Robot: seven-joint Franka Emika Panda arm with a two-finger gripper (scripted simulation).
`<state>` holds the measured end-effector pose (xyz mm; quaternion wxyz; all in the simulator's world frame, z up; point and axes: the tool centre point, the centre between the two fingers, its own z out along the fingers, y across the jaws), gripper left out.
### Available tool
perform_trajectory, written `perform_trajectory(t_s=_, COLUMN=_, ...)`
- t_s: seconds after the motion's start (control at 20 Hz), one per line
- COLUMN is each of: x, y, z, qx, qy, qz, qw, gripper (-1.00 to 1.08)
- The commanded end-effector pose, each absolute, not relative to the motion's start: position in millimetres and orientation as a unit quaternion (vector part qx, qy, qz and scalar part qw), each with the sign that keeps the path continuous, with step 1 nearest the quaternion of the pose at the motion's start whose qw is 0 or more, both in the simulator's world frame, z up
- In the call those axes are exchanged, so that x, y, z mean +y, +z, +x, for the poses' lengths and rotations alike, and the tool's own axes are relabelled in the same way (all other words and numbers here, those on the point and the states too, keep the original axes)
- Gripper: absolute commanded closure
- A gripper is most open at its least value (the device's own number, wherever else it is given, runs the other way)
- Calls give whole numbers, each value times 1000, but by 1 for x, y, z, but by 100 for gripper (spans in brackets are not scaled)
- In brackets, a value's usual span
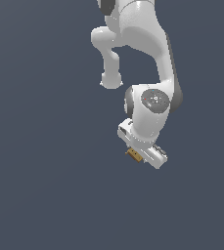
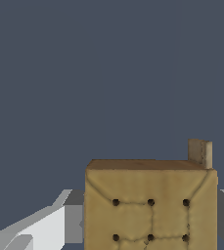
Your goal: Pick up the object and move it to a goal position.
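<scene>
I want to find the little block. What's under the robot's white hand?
A small tan block peeks out beneath the end effector. The wrist view shows its dotted top between grey fingers. Its underside and the rest are hidden.

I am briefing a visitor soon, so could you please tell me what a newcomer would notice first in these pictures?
First, the glossy white robot arm reaching down from the top of the exterior view against the plain dark blue-grey ground. Next, the tiny tan-brown square block tucked at the white gripper. In the wrist view that block looms large, showing dark dots, with grey fingers at both sides.
</scene>
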<state>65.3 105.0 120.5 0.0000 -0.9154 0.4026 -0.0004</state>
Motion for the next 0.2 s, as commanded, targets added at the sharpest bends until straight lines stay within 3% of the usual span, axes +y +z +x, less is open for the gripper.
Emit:
perform_trajectory(t_s=0.0, x=106, y=126, z=68, qx=403, qy=0, qz=-915, qw=0, gripper=108)
perform_trajectory(t_s=0.15, x=107, y=128, z=69, qx=403, qy=0, qz=-915, qw=0, gripper=108)
